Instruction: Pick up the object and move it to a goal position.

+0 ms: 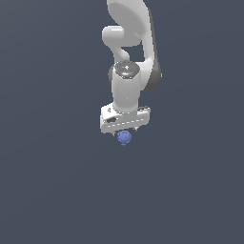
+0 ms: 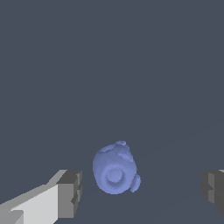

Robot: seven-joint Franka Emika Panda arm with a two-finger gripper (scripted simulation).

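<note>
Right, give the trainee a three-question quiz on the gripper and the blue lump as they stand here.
1. True or false: the gripper is shut on the blue lump.
2. In the wrist view, the lump sits: A) between the fingers, B) outside them, C) out of sight.
3. Name the lump's colour.

Key: 1 false, the fingers stand wide with gaps on both sides; 2 A; 3 blue-violet.

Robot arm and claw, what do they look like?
The arm is glossy white with rounded, bulbous links and dark grey seams, plus a dark round cap at the wrist joint. The claw has a boxy white body; its fingers end in blocky grey ridged pads.
</note>
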